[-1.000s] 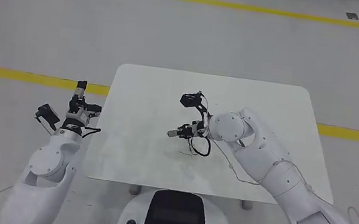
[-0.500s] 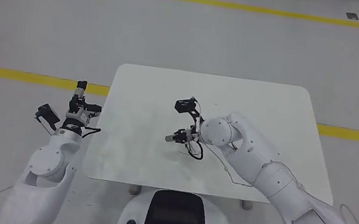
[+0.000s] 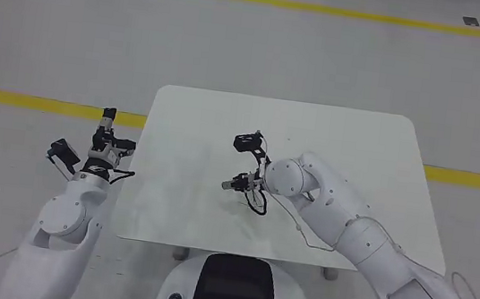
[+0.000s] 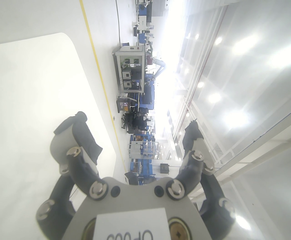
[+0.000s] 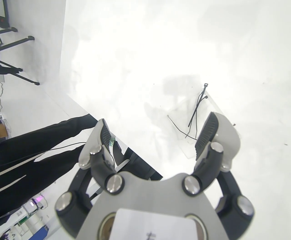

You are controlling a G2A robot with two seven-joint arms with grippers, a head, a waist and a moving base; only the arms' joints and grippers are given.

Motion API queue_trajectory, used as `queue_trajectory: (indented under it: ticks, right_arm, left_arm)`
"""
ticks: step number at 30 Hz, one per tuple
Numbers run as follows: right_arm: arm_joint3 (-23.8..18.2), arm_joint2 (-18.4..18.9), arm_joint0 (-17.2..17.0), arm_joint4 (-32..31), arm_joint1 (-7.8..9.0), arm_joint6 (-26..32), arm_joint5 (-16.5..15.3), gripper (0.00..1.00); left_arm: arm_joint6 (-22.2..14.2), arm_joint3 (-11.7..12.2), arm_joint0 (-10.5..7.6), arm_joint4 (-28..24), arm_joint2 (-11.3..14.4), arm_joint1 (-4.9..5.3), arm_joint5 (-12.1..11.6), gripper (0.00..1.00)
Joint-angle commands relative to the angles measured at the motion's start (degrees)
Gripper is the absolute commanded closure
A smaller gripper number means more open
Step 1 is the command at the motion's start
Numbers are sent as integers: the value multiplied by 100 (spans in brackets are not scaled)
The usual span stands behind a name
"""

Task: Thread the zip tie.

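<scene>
Right wrist view: the right gripper hangs over the white rounded-corner table, its two ribbed grey fingers spread wide apart with nothing between them. A few thin black plastic zip ties lie loose on the tabletop just beyond the fingertips. They sit closer to one finger than to the other, and no finger touches them. Their small square heads point away from the gripper, and their tails run back toward it and cross one another. They rest on what looks like a clear plastic sheet lying flat on the table.

From the top view, the right gripper sits over the middle of the table, a little toward the robot. The left gripper hangs past the table's left edge, well apart from the ties. In the left wrist view its dark fingers are also spread, holding nothing.
</scene>
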Motion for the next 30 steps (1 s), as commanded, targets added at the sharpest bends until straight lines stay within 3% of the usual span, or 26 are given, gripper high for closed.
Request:
queue_trajectory:
  ticks: [1,5,9,30]
  right_arm:
    - [0,1,-1,0,1,-2,-3,0]
    - [0,1,-1,0,1,-2,-3,0]
    - [-18,-99,-14,-321,-22,-39,353,0]
    - [-25,-162,-89,-571,-43,-177,549,0]
  left_arm:
    - [0,0,0,0,0,0,0,0]
    - [0,0,0,0,0,0,0,0]
    - [0,0,0,0,0,0,0,0]
    - [0,0,0,0,0,0,0,0]
